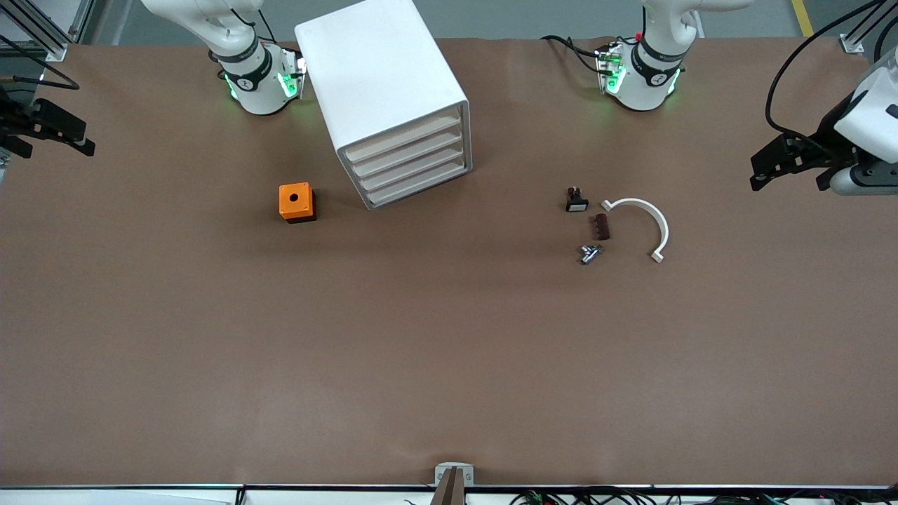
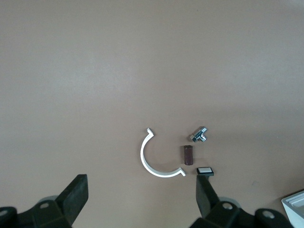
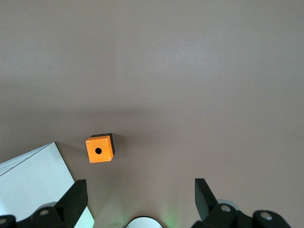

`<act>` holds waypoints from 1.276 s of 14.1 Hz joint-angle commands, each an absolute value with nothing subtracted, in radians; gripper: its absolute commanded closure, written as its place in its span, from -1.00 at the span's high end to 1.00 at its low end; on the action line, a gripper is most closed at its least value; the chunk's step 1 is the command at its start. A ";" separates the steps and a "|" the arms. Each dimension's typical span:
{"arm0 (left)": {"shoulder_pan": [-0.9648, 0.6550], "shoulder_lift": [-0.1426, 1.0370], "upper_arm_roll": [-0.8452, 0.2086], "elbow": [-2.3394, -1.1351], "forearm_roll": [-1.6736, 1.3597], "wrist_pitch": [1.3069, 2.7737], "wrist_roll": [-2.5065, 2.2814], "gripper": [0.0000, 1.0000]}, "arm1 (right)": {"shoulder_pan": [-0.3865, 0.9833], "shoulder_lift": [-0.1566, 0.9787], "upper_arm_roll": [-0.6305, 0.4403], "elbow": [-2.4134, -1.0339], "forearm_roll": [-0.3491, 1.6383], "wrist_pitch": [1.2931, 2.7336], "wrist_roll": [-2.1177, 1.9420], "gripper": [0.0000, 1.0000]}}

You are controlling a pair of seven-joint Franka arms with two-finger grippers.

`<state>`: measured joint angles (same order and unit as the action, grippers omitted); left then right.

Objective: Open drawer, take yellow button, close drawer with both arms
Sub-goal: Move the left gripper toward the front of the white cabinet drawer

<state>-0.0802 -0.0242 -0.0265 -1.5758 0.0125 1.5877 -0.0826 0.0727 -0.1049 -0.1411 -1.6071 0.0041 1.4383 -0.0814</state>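
Brown paper covers the table (image 1: 449, 351) from end to end, and both robot bases stand along its edge farthest from the front camera. Between the bases sits the white cabinet (image 1: 379, 84), turned at a slant, with four cream-fronted drawers stacked in it. Every drawer (image 1: 407, 156) is pushed in flush. The button does not show in any view.

Just beside the cabinet, toward the right arm's end of the table, an orange cube (image 1: 296, 201) with a round hole in its top rests on the paper. Toward the left arm's end lies a small cluster of parts: a black-and-white part (image 1: 576, 202), a dark brown block (image 1: 602, 226) near it, a shiny metal fitting (image 1: 589, 254) nearer to the front camera, and a curved white clip (image 1: 642, 226) bending around the block without touching it.

The left gripper (image 1: 775, 166) hangs in the air at the left arm's end of the table, its fingers (image 2: 76, 194) spread wide apart and holding nothing. The right gripper (image 1: 52, 130) waits at the right arm's end, fingers (image 3: 76, 199) likewise spread wide and empty. Neither gripper touches the cabinet or any part.
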 commanded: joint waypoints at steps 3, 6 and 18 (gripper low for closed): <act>-0.072 -0.017 -0.026 -1.555 0.012 1.580 -0.074 1.00 | 0.060 -0.132 -0.137 -1.631 0.012 1.440 -0.097 1.00; -0.075 0.014 -0.026 -1.554 0.018 1.582 -0.094 1.00 | 0.058 -0.132 -0.137 -1.631 0.012 1.442 -0.097 1.00; -0.152 0.225 -0.048 -1.540 0.021 1.605 -0.236 1.00 | 0.058 -0.124 -0.138 -1.612 0.015 1.468 -0.094 1.00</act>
<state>-0.1109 0.1870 -0.0407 -1.5741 0.0125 1.6107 -0.1662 0.0706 -0.1068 -0.1416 -1.6069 0.0041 1.4597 -0.0816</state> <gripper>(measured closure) 0.000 0.000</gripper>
